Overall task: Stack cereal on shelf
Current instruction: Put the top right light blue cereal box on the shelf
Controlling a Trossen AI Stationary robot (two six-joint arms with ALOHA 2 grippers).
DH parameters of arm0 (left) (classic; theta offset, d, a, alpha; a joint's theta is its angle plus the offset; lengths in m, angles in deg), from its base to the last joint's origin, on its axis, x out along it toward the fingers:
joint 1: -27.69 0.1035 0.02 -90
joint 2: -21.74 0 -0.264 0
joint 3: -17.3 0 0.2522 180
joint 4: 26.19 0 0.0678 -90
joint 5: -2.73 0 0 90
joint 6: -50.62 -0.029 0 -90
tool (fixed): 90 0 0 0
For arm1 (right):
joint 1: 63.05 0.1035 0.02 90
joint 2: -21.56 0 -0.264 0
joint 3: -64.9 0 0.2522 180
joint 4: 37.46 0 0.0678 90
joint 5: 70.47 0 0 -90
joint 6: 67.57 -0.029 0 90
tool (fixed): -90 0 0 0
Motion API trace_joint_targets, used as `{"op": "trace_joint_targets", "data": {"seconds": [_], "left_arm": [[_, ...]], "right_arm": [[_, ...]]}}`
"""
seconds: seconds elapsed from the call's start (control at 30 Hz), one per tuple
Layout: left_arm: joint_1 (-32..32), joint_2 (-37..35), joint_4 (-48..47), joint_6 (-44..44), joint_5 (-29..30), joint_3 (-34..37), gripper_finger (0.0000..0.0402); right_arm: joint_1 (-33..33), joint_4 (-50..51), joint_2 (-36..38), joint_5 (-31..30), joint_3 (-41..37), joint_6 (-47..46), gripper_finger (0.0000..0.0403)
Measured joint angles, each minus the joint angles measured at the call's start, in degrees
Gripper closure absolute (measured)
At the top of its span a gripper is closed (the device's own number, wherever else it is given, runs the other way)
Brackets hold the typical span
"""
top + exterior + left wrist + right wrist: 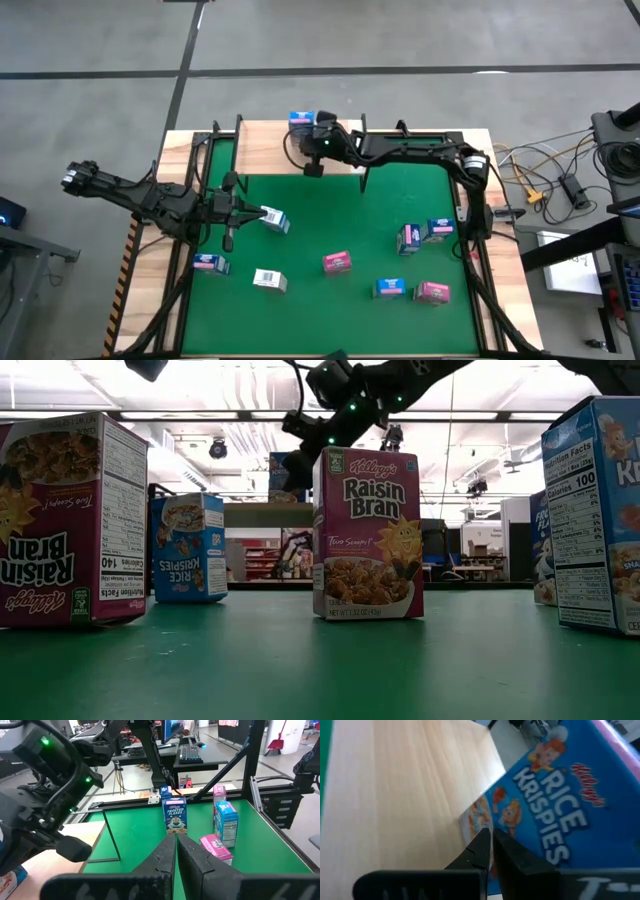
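Observation:
A blue Rice Krispies cereal box [555, 805] is on the light wood shelf [262, 150] at the table's far side; it also shows in the high view [300, 120]. My right gripper [490, 837] is shut, with its fingertips at this box's printed face. My left gripper [175, 842] is shut and empty. It is raised over the left of the green mat, beside a white-blue box [276, 221]. Several more cereal boxes stand or lie on the mat, among them a pink one [337, 262] and a Frosted Flakes box [174, 815]. My right gripper's shut fingertips [481, 840] lie in front of the Rice Krispies box's printed face, near its edge beside the shelf board [470, 820]. I cannot tell whether they touch it. The box is on the shelf.
Black frame rails [215, 150] run along the mat's far and side edges. Blue boxes [425, 234] stand at the mat's right and another blue-and-pink pair [412, 290] nearer the front. Cables and equipment [560, 185] lie off the table's right side. Bare mat shows in the middle [350, 205].

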Motion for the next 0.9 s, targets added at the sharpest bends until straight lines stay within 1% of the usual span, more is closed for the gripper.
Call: {"op": "trace_joint_targets", "data": {"seconds": [0.23, 0.43, 0.53, 0.9], "left_arm": [[0.0, 0.0, 0.0, -0.1, 0.0, 0.0, 0.0401], [0.0, 0.0, 0.1, -0.4, 0.0, 0.0, 0.0401], [0.0, 0.0, 0.1, -0.4, 0.0, 0.0, 0.0401], [0.0, 0.0, 0.0, -0.4, 0.0, 0.0, 0.0401]], "right_arm": [[-1.0, -1.6, 0.0, 0.1, 0.0, 0.6, 0.0391], [-1.2, -4.5, -1.8, 0.5, 0.0, 2.1, 0.0390], [-1.3, -4.3, -3.2, 0.4, 0.6, 2.8, 0.0390], [-1.3, -2.8, -3.0, -0.1, 3.7, 4.0, 0.0390]]}}
